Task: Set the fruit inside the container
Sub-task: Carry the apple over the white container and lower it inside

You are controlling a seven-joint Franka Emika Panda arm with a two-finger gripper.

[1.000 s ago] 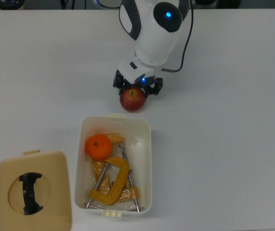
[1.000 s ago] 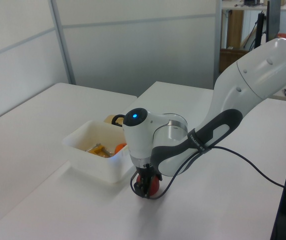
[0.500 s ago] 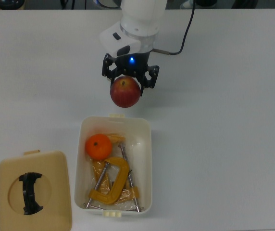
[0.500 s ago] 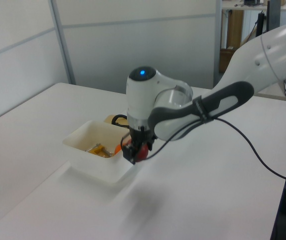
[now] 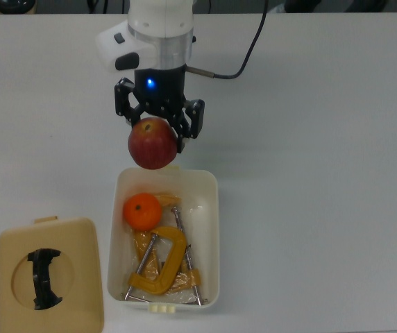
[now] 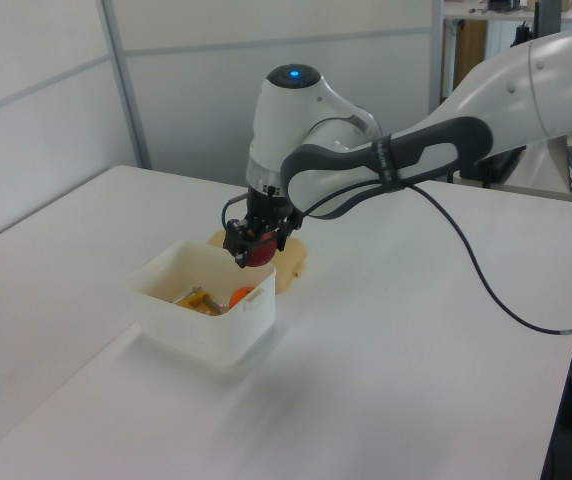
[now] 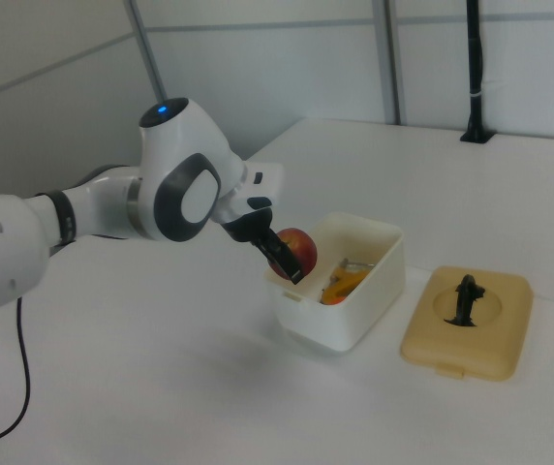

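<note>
One claw [image 5: 158,129] was clenched on the apple [image 5: 153,143], holding it in the air over the near short end of the tub [image 5: 211,182], above the rim. In the top view the apple overlapped the tub's upper wall, toward its left corner; in the right view the apple [image 7: 297,251] hung at the tub's [image 7: 354,329] left end, level with or just above the rim, with one black finger [image 7: 273,251] crossing its front. In the left view the claw [image 6: 255,243] and apple [image 6: 258,252] stood over the tub's [image 6: 196,331] far side.

Inside the tub lay the orange [image 5: 142,211], against the wall on the top view's left and in the half nearer the apple. Beside it, filling the rest of the tub, lay the yellow clamp [image 5: 164,263] with its metal screws, on crumpled clear wrapping.

The tan lid [image 5: 77,277] with its black handle [image 5: 43,277] lay flat on the white worktop [image 5: 323,208], just beside the tub on the top view's left, apart from it. A black cable [image 5: 250,48] ran from the arm away from the tub.
</note>
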